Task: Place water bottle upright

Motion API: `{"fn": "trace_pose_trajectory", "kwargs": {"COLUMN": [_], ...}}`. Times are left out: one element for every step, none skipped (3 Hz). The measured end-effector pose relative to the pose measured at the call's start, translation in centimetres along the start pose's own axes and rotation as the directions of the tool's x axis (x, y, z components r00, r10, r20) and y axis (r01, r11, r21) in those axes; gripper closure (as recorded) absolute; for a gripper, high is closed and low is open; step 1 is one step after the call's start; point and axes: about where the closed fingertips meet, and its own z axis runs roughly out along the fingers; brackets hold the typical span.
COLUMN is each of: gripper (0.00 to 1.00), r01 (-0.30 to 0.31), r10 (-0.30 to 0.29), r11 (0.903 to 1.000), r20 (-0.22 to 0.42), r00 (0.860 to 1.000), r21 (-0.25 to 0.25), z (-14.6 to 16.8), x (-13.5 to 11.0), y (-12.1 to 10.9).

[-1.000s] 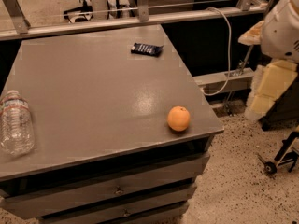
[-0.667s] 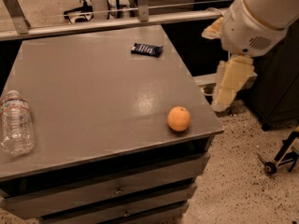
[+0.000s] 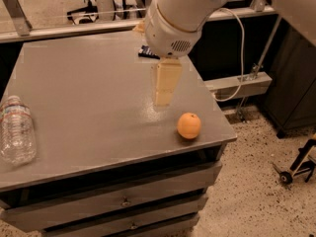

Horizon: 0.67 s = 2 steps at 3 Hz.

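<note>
The water bottle (image 3: 16, 132) is clear and ribbed, with a white cap and a label band. It lies on its side at the left edge of the grey table top (image 3: 84, 93), cap pointing toward the back. My gripper (image 3: 163, 85) hangs from the big white arm (image 3: 180, 14) over the right middle of the table. It is well above the surface and far to the right of the bottle. It holds nothing that I can see.
An orange (image 3: 189, 125) sits near the table's front right corner, just right of the gripper. A small dark flat object (image 3: 146, 52) lies at the back, partly hidden by the arm. Drawers (image 3: 123, 201) are below the top. A cable (image 3: 240, 58) and floor lie to the right.
The arm has swung left from beyond the table's right edge to over its right middle. The bottle and the orange have not moved.
</note>
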Motion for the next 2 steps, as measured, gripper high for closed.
{"fn": "trace_pose_trajectory", "kwargs": {"gripper": [0.0,0.0], "r01": [0.024,0.225], "r10": [-0.024,-0.224], "r11": [0.9997,0.9742], "r20": [0.007,0.083], "r00": [1.0,0.971], "r21": [-0.001,-0.013], "z": [0.5,6.0], "x": [-0.7,-6.7], "y": [-0.5,-4.4]}}
